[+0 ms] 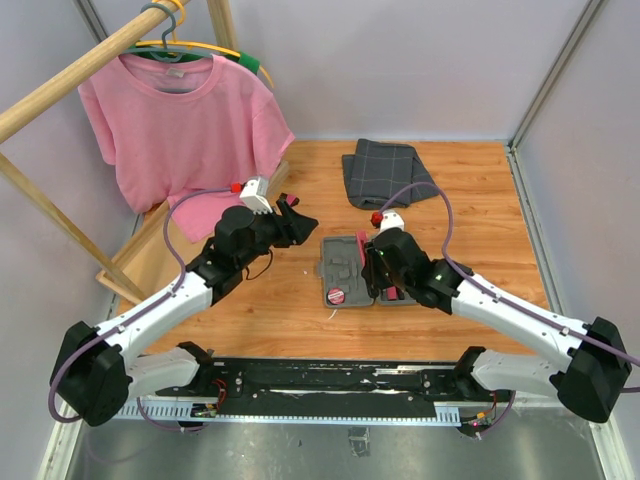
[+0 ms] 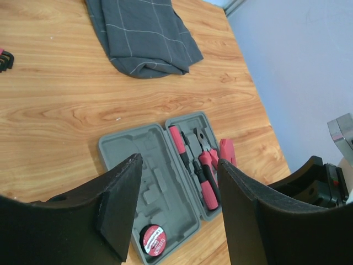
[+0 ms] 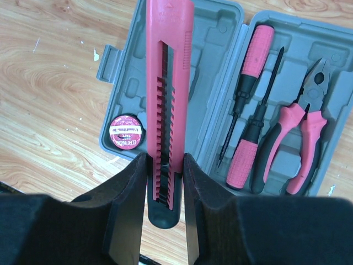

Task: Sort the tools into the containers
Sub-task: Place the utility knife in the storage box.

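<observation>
An open grey tool case [image 1: 345, 262] lies at the table's middle. Its left half holds a roll of red-labelled tape [image 3: 126, 133]. Its right half holds two red-and-black screwdrivers [image 3: 249, 83] and red-handled pliers [image 3: 302, 132]. My right gripper [image 3: 165, 179] is shut on a red utility knife [image 3: 169, 83], gripped near its black end and held above the case's middle. My left gripper [image 2: 179, 165] hangs open and empty left of the case, with the case [image 2: 138, 160] and tape [image 2: 153, 240] showing between its fingers.
A folded grey checked cloth [image 1: 385, 172] lies at the back of the table. A pink T-shirt [image 1: 180, 125] hangs from a wooden rack at the left. A small red-and-black set of hex keys [image 2: 4, 59] lies on the wood at the left wrist view's edge.
</observation>
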`<control>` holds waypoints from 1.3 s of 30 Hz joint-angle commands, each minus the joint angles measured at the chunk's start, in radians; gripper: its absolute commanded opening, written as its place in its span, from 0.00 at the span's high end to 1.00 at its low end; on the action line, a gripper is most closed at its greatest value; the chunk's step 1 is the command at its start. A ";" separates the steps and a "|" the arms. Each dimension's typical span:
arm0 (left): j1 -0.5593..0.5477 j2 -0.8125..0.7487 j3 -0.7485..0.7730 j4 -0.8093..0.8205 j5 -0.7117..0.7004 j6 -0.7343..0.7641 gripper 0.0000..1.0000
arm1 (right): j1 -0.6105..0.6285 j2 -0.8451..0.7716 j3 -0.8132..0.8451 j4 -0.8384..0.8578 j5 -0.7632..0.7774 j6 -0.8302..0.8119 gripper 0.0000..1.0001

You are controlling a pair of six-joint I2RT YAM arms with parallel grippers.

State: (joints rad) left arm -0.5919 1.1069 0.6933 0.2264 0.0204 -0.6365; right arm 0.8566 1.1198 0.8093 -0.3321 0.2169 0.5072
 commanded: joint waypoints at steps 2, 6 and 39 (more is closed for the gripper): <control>0.020 0.019 -0.010 0.003 -0.009 -0.008 0.40 | -0.011 0.005 0.026 -0.036 0.018 0.019 0.99; 0.031 0.035 -0.015 0.010 -0.009 -0.003 0.40 | -0.016 0.019 0.031 -0.034 -0.007 -0.009 1.00; 0.043 0.319 -0.091 0.218 0.099 0.089 0.46 | -0.080 0.320 0.192 -0.122 -0.022 0.102 0.98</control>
State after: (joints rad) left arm -0.5575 1.3582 0.5610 0.4461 0.0460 -0.5472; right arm 0.8066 1.4025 0.9554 -0.4622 0.2302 0.6296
